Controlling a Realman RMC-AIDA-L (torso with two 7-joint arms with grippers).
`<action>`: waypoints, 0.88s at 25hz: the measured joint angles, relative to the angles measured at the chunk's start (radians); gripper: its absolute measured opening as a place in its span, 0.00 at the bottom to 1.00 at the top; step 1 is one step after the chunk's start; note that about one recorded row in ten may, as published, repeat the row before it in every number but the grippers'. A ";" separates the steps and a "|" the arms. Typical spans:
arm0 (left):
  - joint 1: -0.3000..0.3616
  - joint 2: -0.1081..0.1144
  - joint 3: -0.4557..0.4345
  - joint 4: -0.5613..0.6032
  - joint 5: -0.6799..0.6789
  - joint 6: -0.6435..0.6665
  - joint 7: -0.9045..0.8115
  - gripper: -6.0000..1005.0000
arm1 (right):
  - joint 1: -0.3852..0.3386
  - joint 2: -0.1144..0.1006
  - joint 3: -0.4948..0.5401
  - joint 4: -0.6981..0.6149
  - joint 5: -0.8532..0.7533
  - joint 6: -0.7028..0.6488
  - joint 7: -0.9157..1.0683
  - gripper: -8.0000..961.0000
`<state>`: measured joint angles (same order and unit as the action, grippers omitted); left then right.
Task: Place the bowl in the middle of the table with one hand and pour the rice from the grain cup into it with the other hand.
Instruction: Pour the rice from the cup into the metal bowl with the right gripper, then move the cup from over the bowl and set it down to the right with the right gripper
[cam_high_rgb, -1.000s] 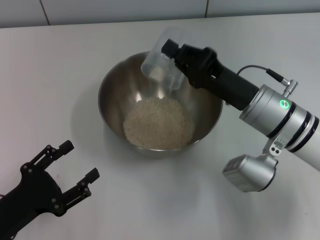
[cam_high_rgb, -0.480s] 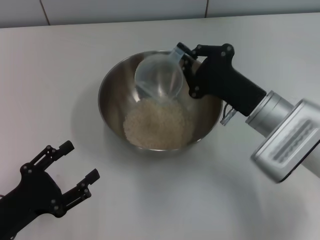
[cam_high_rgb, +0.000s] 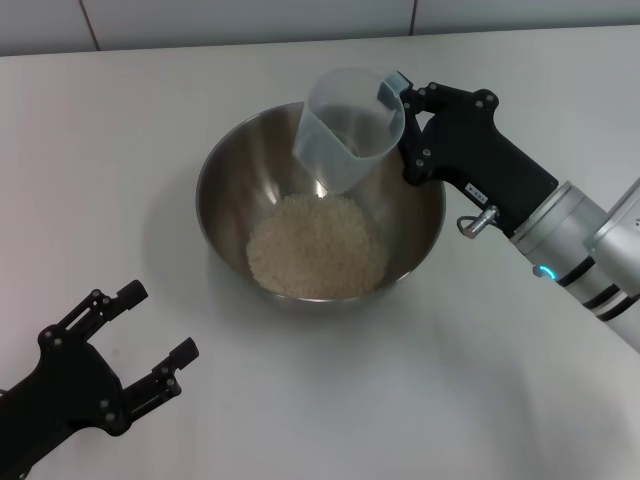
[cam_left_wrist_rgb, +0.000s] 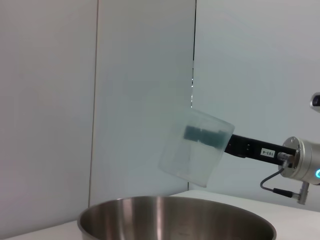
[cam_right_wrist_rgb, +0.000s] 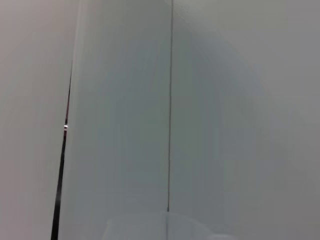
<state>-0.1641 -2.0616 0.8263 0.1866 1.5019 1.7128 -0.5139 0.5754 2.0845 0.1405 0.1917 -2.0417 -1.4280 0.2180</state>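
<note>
The steel bowl (cam_high_rgb: 230, 175) stands in the middle of the white table (cam_high_rgb: 120, 150) with a pale heap of rice (cam_high_rgb: 315, 247) in its bottom. My right gripper (cam_high_rgb: 405, 110) is shut on the handle tab of the clear grain cup (cam_high_rgb: 345, 125) and holds it nearly upright above the bowl's far side; the cup looks empty. The cup (cam_left_wrist_rgb: 196, 148) and the bowl's rim (cam_left_wrist_rgb: 175, 207) also show in the left wrist view. My left gripper (cam_high_rgb: 150, 325) is open and empty near the table's front left corner.
A tiled wall (cam_high_rgb: 250, 20) runs behind the table's far edge. The right arm's silver forearm (cam_high_rgb: 585, 250) reaches in from the right over the table.
The cup has turned from mouth-down over the bowl back to nearly upright and risen a little. The right wrist has rotated. The left arm has not moved.
</note>
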 joint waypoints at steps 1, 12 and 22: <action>0.000 0.000 0.000 0.000 0.000 0.000 0.000 0.82 | -0.001 0.000 0.001 0.001 0.000 0.000 0.000 0.06; 0.000 0.000 0.001 0.002 0.000 0.011 0.000 0.82 | -0.095 0.003 0.311 -0.001 0.000 -0.012 -0.069 0.07; -0.001 0.000 0.000 0.004 0.000 0.014 0.000 0.82 | -0.129 0.001 0.433 -0.040 0.001 0.012 -0.107 0.07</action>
<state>-0.1656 -2.0617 0.8268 0.1906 1.5018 1.7265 -0.5139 0.4465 2.0856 0.5730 0.1518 -2.0411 -1.4155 0.1113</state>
